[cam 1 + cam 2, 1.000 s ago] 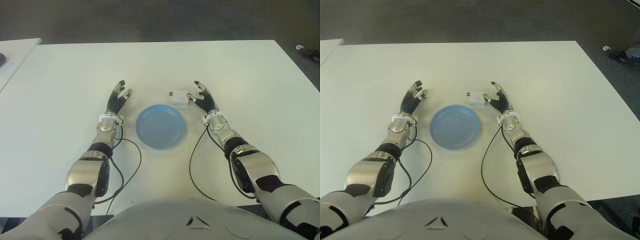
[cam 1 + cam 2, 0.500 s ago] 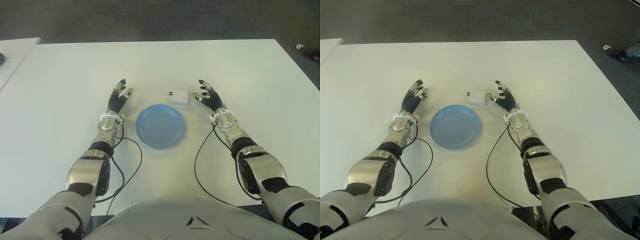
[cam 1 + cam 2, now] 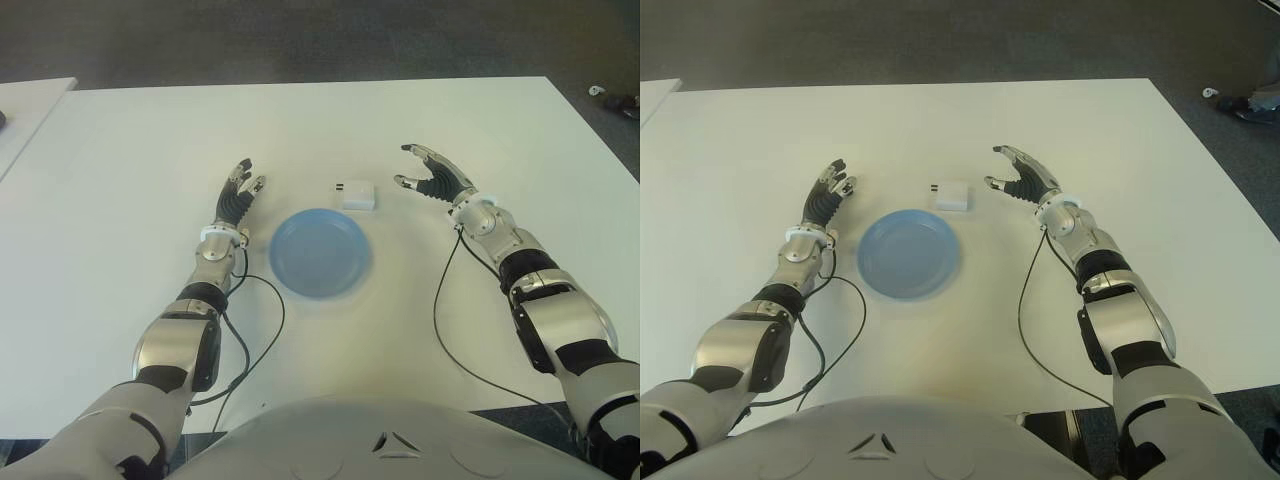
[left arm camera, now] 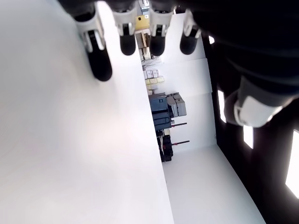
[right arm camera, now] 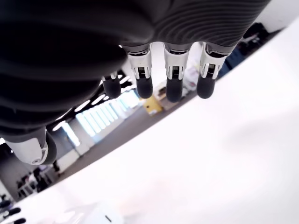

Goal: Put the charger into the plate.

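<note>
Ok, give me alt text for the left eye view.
A white charger lies on a white table just beyond a blue plate, not yet in it. The right hand hovers open to the charger's right; the left hand shows open left of the plate.

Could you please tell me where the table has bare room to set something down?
The white table is bare beyond the small white charger, outside the open left hand and right of the open right hand. The round blue plate is empty. It is tightest between the hands, around charger and plate.
</note>
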You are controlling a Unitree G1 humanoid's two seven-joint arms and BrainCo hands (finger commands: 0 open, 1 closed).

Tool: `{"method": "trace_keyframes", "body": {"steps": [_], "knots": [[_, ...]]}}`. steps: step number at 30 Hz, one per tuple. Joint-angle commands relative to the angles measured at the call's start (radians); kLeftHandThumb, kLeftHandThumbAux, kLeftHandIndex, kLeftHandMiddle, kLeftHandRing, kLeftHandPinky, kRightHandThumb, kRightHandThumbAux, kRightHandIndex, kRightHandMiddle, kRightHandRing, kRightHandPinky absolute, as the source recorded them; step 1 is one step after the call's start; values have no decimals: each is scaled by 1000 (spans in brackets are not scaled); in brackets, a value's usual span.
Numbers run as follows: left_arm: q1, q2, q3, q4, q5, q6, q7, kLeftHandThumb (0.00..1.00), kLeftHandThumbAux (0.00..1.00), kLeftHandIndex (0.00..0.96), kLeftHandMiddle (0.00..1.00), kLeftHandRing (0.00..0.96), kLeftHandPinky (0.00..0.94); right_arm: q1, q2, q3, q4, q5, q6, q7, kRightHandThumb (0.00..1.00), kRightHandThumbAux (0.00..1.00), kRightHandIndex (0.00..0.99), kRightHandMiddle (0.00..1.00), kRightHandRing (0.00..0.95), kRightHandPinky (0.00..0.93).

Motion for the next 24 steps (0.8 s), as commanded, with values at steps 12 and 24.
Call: {"method": "trace_keyframes", "body": {"steps": [12, 24], "knots": [[47, -41, -47, 24, 48, 70, -18, 132, 436, 0, 0, 0, 32, -54, -5, 149, 13, -176, -5, -82, 326, 95, 0, 0, 0, 0], [37, -38, -52, 30, 41, 110, -32, 119, 440, 0, 0, 0, 14, -85, 54, 227, 109, -224, 40, -110, 350, 100, 0, 0, 0, 0]]}}
